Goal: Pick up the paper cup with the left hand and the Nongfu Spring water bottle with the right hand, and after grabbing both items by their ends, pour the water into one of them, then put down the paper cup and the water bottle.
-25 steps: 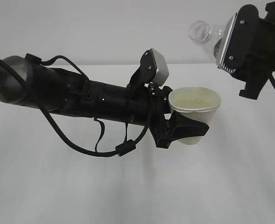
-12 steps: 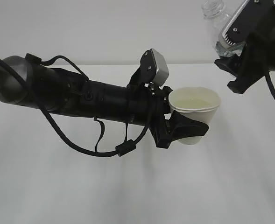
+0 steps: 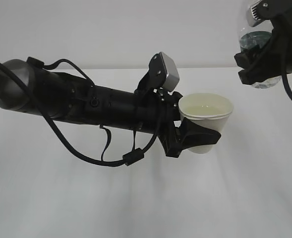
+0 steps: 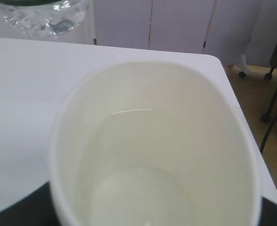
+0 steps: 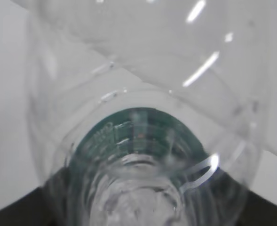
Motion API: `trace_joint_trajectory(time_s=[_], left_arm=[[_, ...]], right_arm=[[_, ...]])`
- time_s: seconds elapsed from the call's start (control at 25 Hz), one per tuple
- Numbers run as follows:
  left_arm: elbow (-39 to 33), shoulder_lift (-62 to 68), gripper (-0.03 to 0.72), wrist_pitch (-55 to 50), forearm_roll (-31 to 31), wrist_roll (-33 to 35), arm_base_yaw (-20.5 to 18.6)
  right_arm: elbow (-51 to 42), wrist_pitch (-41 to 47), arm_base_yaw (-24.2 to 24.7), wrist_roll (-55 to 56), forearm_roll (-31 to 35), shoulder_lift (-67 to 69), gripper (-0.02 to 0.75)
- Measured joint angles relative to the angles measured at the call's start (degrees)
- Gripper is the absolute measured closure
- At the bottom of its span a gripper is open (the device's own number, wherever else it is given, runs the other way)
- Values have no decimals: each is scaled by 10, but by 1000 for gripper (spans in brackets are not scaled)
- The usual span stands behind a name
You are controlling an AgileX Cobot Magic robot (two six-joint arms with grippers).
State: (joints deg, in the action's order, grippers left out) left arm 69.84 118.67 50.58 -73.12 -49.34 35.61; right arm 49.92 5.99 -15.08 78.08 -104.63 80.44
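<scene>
The white paper cup hangs upright above the table, and my left gripper is shut on its lower wall. Clear water lies in it; in the left wrist view the cup fills the frame with water at its bottom. At the top right, higher than the cup and apart from it, my right gripper is shut on the Nongfu Spring water bottle. Its green label and clear base show; its neck is out of view. In the right wrist view the bottle fills the frame.
The white table spreads below both arms, with a pale wall behind. In the left wrist view the table's right edge drops to a brown floor with black wheeled legs. The bottle's base shows at the top left.
My right gripper has swung the bottle from tilted, mouth toward the upper left, to nearly upright and carried it right. The left arm and cup have not moved.
</scene>
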Motion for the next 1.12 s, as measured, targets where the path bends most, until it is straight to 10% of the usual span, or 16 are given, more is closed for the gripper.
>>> trace_joint_trajectory(time_s=[1.12], left_arm=[[0,0,251,0,0,0,0]], right_arm=[[0,-10,83,103,0,1,321]])
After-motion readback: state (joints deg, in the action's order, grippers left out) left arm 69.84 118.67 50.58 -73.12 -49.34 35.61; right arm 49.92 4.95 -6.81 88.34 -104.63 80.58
